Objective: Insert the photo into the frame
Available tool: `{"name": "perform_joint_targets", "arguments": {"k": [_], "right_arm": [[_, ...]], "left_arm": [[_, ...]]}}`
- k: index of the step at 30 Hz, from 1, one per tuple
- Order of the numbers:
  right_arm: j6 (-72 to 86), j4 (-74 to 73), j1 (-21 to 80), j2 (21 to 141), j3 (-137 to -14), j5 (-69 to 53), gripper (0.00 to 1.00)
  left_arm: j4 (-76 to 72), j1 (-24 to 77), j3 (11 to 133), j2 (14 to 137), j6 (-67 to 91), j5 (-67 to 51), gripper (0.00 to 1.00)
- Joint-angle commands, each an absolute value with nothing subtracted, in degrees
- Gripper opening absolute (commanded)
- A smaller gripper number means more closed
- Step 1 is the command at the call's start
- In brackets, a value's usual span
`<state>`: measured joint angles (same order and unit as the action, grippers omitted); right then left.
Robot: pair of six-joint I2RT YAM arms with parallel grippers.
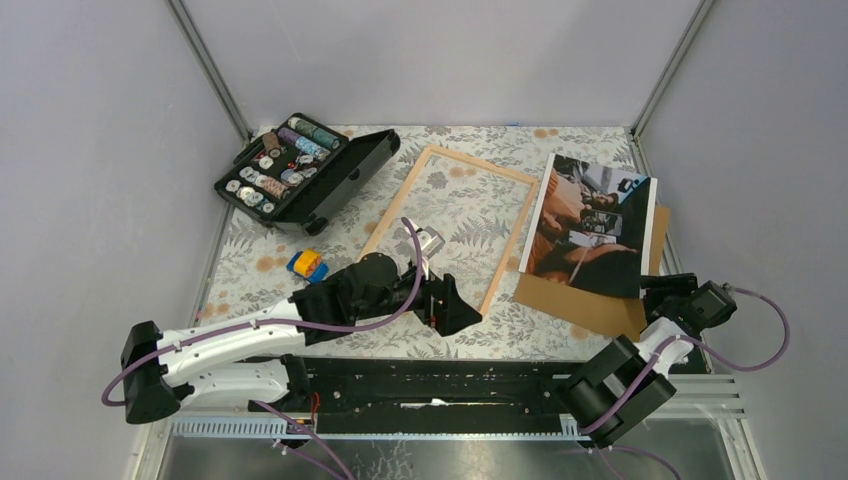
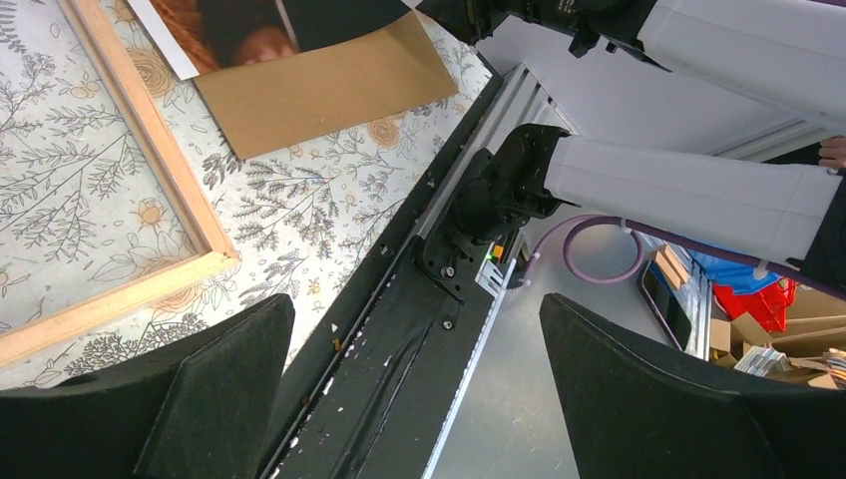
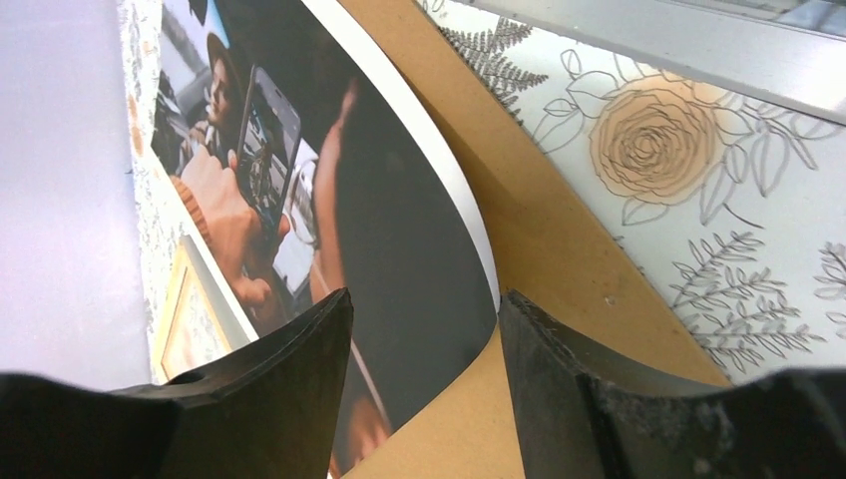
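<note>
The photo [image 1: 590,215], a dark glossy print with a white border, lies at the right of the table on a brown backing board [image 1: 590,310]. The pale wood frame [image 1: 485,165] lies at mid-table, its centre showing the flowered cloth. My right gripper [image 1: 650,287] is at the photo's near right corner. In the right wrist view its jaws [image 3: 427,295] stand open around that corner of the photo [image 3: 399,220], which curls up off the board [image 3: 539,249]. My left gripper [image 1: 470,312] hangs open and holds nothing, just off the frame's near corner [image 2: 160,150], over the flowered cloth.
An open black case [image 1: 300,170] with spools and coins stands at the back left. A small blue and orange block [image 1: 307,265] lies left of the frame. The black mounting rail [image 1: 440,385] runs along the near edge. Walls close in on three sides.
</note>
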<state>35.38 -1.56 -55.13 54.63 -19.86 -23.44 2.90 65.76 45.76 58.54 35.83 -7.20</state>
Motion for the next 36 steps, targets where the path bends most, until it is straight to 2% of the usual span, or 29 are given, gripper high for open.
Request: {"name": "perform_joint_targets", "arguments": {"k": [1,6,14,18,21,27,30,36], "right_arm": [[37.2,9.9,-55.3,58.1,-17.8,-28.0,0.6],[40.3,19.4,-55.3,62.8,-15.0,-30.0,0.44],[42.3,26.4,-54.4,70.0,-15.5,-30.7,0.3],[42.0,25.4,-53.6,69.5,-17.1,-30.5,0.15],[39.5,19.9,-51.5,64.9,-19.8,-27.8,0.08],[33.9,8.8,-41.9,56.4,-27.7,-22.4,0.06],[30.8,4.3,-35.9,56.0,-32.9,-20.0,0.0],[25.5,-5.0,-26.3,57.1,-42.7,-16.7,0.0]], "left_arm": [[-0.1,65.9,48.9,59.2,35.5,-6.4,0.99],[-0.1,65.9,48.8,60.9,35.5,-5.6,0.99],[-0.4,65.9,49.2,62.8,35.3,-4.4,0.99],[-0.4,65.9,49.0,62.9,35.2,-3.1,0.99],[-0.1,65.9,48.9,62.9,34.4,-1.9,0.99],[3.1,65.8,50.7,62.9,32.1,3.2,0.99],[4.2,65.8,51.5,61.9,31.1,6.4,0.99],[5.0,65.5,53.2,58.4,30.0,11.0,0.99]]}}
